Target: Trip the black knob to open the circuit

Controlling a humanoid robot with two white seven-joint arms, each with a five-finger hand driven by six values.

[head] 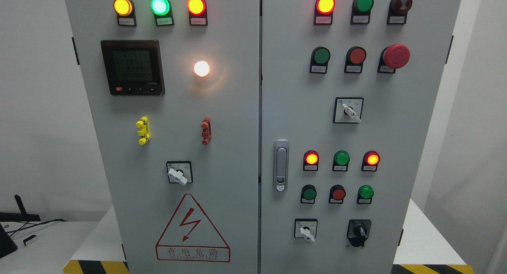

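One black knob [359,230] (handle upright) low on the cabinet [237,147].

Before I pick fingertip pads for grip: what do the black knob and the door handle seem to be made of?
Black knob: likely moulded plastic, dark with a soft sheen. Door handle: looks like metal or chromed plastic, silvery with bright reflections. Neither robot hand is in view.

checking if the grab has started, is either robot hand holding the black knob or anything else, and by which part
Nothing is held. No robot hand shows in the head view, and the black knob at the lower right of the cabinet's right door stands untouched.
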